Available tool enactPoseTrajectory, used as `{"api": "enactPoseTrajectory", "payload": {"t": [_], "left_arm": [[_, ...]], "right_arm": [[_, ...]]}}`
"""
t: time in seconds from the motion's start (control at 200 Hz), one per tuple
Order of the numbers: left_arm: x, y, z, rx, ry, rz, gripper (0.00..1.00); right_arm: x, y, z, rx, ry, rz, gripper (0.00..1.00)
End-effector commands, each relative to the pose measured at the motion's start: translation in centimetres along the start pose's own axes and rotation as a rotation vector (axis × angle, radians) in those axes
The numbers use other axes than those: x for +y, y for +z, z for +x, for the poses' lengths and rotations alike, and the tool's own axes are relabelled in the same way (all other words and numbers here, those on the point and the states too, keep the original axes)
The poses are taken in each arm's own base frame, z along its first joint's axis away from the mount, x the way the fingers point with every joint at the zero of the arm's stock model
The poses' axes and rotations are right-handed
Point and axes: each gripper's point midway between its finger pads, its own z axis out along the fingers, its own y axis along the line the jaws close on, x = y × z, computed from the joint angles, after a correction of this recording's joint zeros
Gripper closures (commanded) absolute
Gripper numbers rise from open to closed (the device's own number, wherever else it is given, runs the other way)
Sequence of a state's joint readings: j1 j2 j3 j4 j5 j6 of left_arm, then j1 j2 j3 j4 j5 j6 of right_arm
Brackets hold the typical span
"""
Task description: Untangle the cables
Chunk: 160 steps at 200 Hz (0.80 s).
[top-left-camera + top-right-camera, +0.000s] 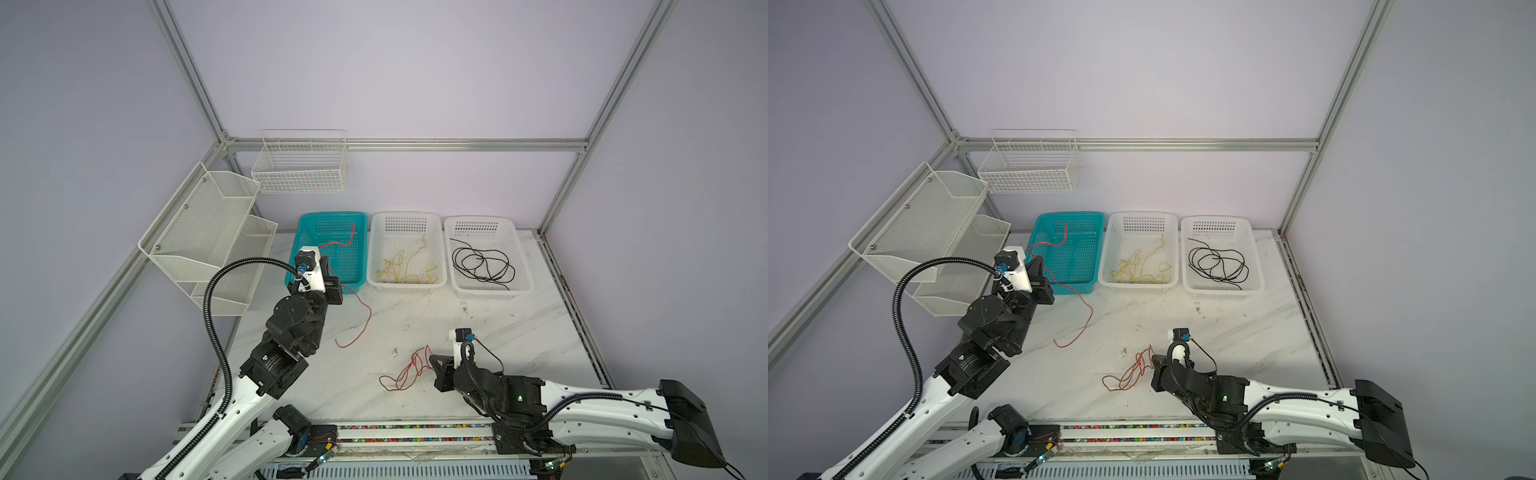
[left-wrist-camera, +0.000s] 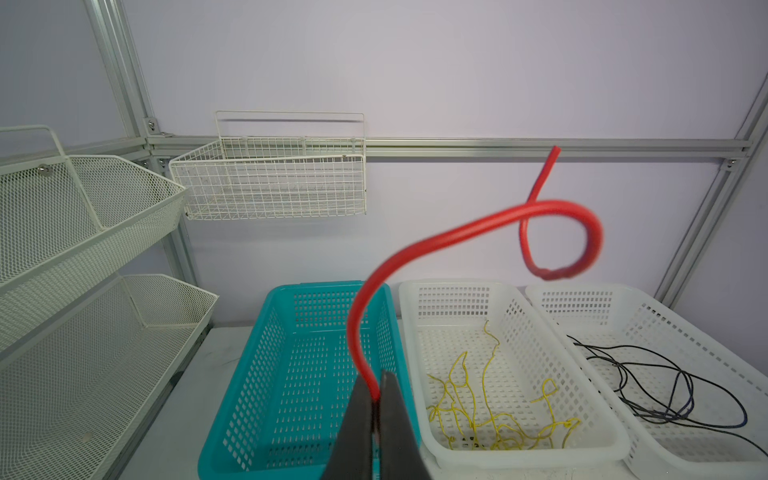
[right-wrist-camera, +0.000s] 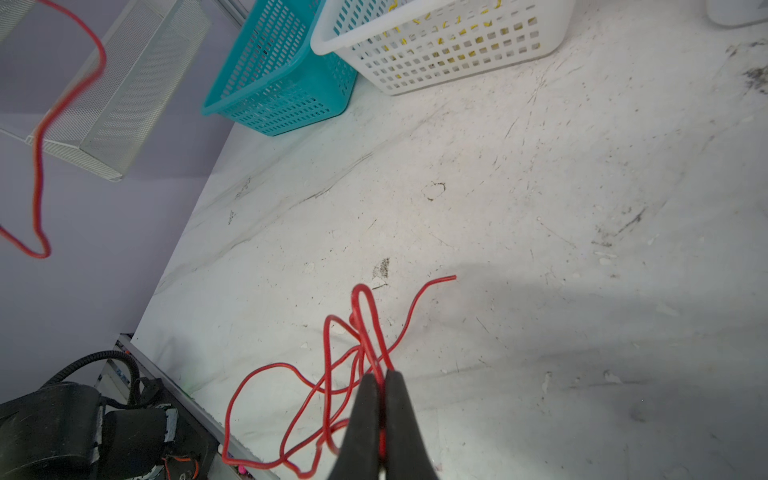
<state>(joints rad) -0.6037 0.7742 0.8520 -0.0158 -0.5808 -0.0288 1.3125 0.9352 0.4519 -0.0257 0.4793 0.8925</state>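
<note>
The red-orange cable tangle point(image 1: 409, 371) lies on the surface point(image 1: 519, 340) close to its front edge; in the right wrist view its nearest loop reaches that edge. The right hand point(image 3: 382, 374) is closed on strands at the tangle's right side, with its fingertips low over the surface.

A single red cable point(image 2: 419, 245) is clamped in the closed left hand point(image 2: 377, 395), which is raised at the front left corner of the teal basket point(image 1: 332, 214). One end curls up over that basket. The other end hangs down in front of it, well apart from the tangle; contact with the surface cannot be determined.

The surface between the tangle and the basket row is bare. At the rear, the teal basket, a white basket point(image 1: 405, 213) holding yellow cables point(image 1: 395, 272) and a second white basket point(image 1: 478, 218) holding a black cable point(image 1: 482, 264) stand side by side. A mesh shelf point(image 1: 208, 224) and a wire rack point(image 1: 299, 170) are mounted on the walls at the left rear corner.
</note>
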Motion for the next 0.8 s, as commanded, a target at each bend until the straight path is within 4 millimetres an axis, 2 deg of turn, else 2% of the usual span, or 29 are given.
{"api": "enactPoseTrajectory", "payload": {"t": [0.0,0.445,0.615,0.795], "left_arm": [[0.3,-0.2,-3.2,-0.09,-0.031,0.003,1.0],[-0.5,1.6,-2.5,-0.078,-0.008,0.013,1.0],[-0.4,3.1,-2.2,-0.089,0.028,-0.012,1.0],[-0.6,4.9,-2.9,-0.132,0.055,-0.032,1.0]], "right_arm": [[1.4,-0.3,-1.7,-0.048,0.011,-0.027,1.0],[0.8,-0.7,-2.1,-0.073,0.013,-0.023,1.0],[0.8,-0.7,-2.1,-0.078,0.005,-0.019,1.0],[0.7,-0.5,-2.0,-0.073,0.0,-0.016,1.0]]}}
